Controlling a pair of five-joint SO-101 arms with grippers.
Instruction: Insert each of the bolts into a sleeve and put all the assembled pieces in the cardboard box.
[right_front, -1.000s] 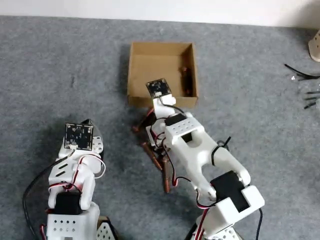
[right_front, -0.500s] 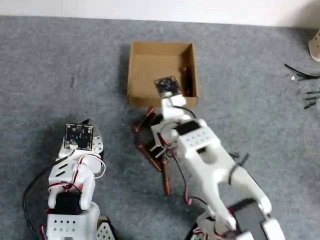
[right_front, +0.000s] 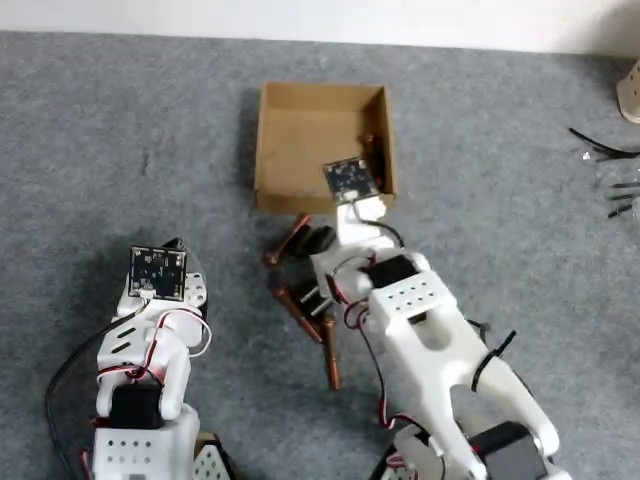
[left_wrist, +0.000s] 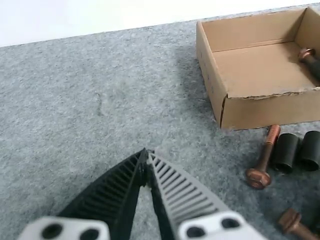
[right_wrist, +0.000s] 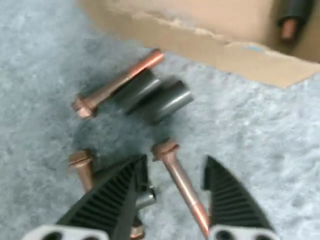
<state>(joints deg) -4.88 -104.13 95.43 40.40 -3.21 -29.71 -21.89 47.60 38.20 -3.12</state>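
High view, right arm (right_front: 412, 300) rightward, bolts (right_front: 331, 362) unmoved

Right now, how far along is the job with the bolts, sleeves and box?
Done: one assembled piece lies in the cardboard box. In hand: nothing gripped; the right gripper hangs open over a loose bolt. Left: other bolts and at least three empty sleeves lie on the carpet outside the box; the left gripper is shut, empty.

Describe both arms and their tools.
The left arm and right arm are white shells with black servos and red, black and white wires; a small circuit board tops each wrist. The left tool and right tool are black, ribbed wedges on white mounts.
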